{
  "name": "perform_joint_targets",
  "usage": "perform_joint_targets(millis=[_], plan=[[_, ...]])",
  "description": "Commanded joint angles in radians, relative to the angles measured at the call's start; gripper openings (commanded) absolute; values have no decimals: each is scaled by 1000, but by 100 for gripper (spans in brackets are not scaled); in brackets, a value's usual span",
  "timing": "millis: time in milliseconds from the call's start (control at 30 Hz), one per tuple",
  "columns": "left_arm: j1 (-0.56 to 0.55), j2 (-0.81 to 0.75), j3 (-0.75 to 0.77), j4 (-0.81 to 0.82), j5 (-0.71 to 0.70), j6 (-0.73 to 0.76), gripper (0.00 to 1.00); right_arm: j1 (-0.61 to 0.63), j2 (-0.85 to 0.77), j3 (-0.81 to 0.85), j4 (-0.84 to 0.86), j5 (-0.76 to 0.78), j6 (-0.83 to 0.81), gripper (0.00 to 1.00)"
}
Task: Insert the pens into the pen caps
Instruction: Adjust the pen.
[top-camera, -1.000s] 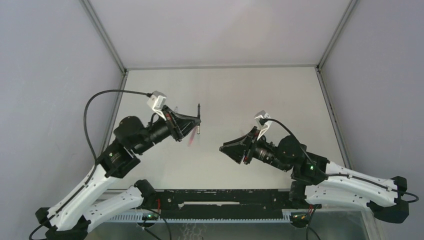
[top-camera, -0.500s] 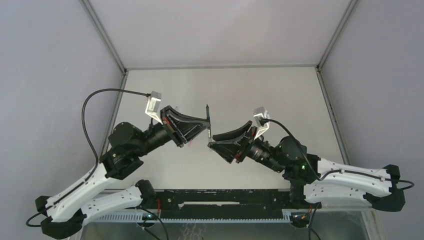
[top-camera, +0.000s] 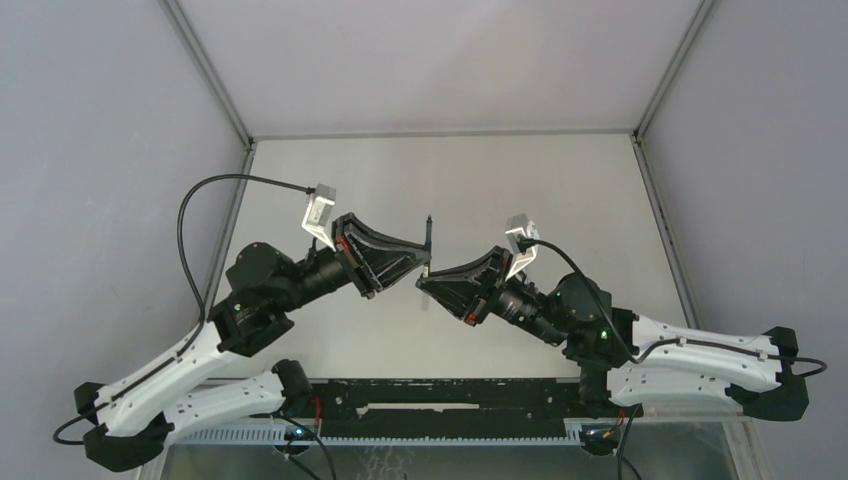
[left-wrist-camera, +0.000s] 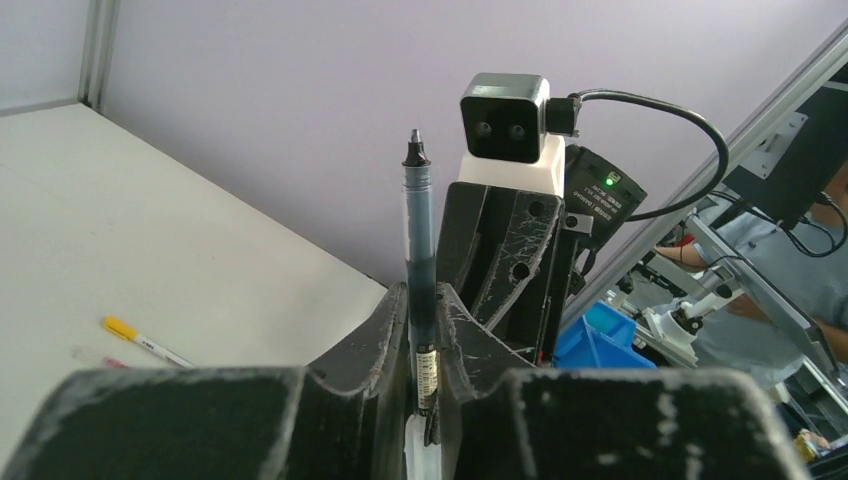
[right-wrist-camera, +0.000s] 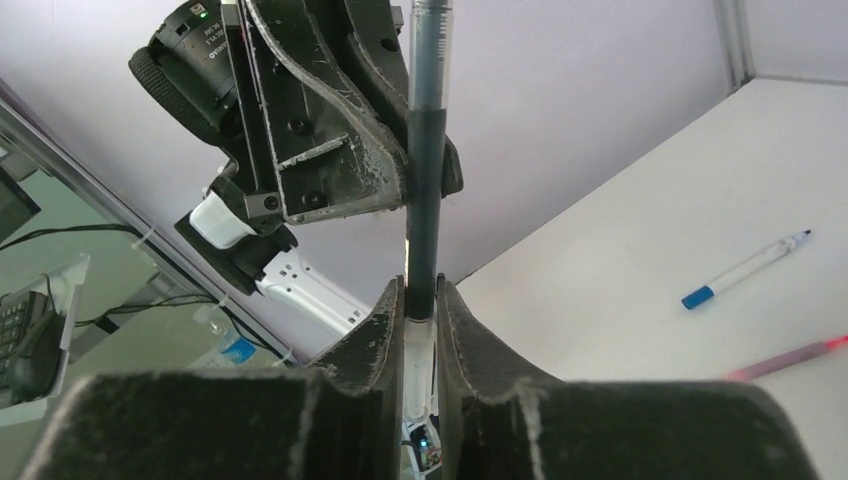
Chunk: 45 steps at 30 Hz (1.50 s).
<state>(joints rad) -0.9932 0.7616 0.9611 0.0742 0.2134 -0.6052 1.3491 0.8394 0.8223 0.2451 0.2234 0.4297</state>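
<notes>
Black pen (left-wrist-camera: 420, 250), tip up, long axis across left fingers (left-wrist-camera: 385, 335)

Your two arms meet mid-air over the table (top-camera: 560, 190), left gripper (top-camera: 419, 263) and right gripper (top-camera: 424, 285) pretty much tip to tip, with a dark pen (top-camera: 428, 229) poking out right where they meet.
</notes>
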Motion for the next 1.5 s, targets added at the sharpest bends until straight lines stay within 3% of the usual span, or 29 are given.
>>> perform_joint_targets(millis=[0,100,200,600,800,1000,1167,1300,1367,1467], plan=[[-10,8,-9,51,15,-11,20,8,-18,38,31,29,10,17],[-13,11,-10,55,20,-13,34,9,-23,38,21,38,19,15],[-16,18,-9,55,27,-11,40,9,-26,38,18,40,20,14],[-28,42,1,68,25,-13,42,9,-19,38,14,-1,25,13],[-32,44,2,73,28,-15,32,9,-23,38,1,5,30,13],[-37,47,5,74,39,-17,31,9,-22,37,-4,5,28,13],[-39,53,10,77,48,-19,7,9,-20,37,-11,7,30,13],[-41,50,6,80,45,-24,0,9,-28,37,-18,15,29,15],[-41,46,3,82,43,-28,0,9,-32,37,-22,22,28,20],[-41,36,6,72,26,-21,0,9,-40,37,-29,14,24,37]])
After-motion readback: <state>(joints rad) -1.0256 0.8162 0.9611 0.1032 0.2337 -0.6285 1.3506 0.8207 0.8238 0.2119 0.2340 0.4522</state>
